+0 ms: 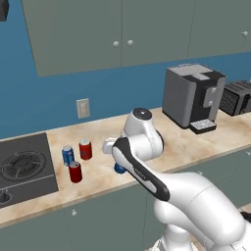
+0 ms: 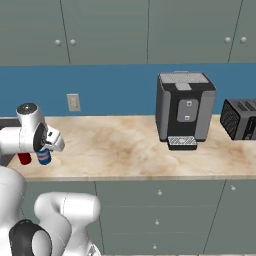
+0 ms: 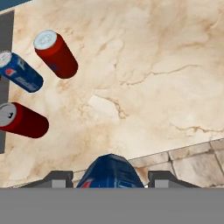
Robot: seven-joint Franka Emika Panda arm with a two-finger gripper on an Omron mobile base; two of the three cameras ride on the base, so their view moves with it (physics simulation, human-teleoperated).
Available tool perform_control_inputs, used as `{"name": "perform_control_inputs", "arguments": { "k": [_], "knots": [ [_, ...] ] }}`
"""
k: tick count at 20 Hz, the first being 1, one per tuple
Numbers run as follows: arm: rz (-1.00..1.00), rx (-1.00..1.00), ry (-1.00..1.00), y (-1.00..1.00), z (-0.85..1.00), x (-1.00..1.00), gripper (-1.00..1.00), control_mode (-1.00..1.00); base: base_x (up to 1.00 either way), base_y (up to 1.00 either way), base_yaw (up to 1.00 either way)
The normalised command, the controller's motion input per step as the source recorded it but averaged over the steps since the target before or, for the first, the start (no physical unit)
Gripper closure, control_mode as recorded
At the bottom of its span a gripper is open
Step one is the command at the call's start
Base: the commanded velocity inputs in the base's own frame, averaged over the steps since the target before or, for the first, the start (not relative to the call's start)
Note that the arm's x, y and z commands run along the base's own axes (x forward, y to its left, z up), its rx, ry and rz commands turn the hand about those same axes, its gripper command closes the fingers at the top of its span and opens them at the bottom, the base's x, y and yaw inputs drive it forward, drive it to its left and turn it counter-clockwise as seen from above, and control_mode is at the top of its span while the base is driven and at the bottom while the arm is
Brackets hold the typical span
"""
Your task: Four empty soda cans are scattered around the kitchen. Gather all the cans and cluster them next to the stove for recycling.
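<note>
Now: gripper point(image 3: 109, 178) clenched on blue can point(image 3: 109, 173), held above worktop point(image 1: 196, 142) front edge | three cans upright on worktop just right of stove point(image 1: 24, 166): blue one point(image 1: 67, 156), red one point(image 1: 85, 149) behind, red one point(image 1: 75, 172) in front | close together, whether touching unclear | coffee machine point(image 1: 192, 95) well apart

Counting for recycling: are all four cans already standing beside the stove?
No: three cans stand by the stove; the fourth, blue can sits in the gripper.
</note>
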Motion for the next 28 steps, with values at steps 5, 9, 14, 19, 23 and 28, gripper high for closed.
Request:
{"name": "perform_control_inputs", "arguments": {
  "k": [5,9,14,19,23,28],
  "knots": [
    [0.0,0.0,0.0,0.0,0.0,0.0,1.0,1.0,0.0,0.0,0.0],
    [0.0,0.0,0.0,0.0,0.0,0.0,1.0,1.0,0.0,0.0,0.0],
    [0.0,0.0,0.0,0.0,0.0,0.0,1.0,-1.0,-0.01,0.0,0.0],
    [0.0,0.0,0.01,0.12,0.09,0.05,1.0,-1.0,0.0,0.0,0.0],
    [0.0,0.0,0.11,0.29,0.13,0.17,1.0,-1.0,0.0,0.0,0.0],
    [0.0,0.0,0.09,0.25,0.01,0.24,1.0,-1.0,0.0,0.0,0.0]
  ]
}}
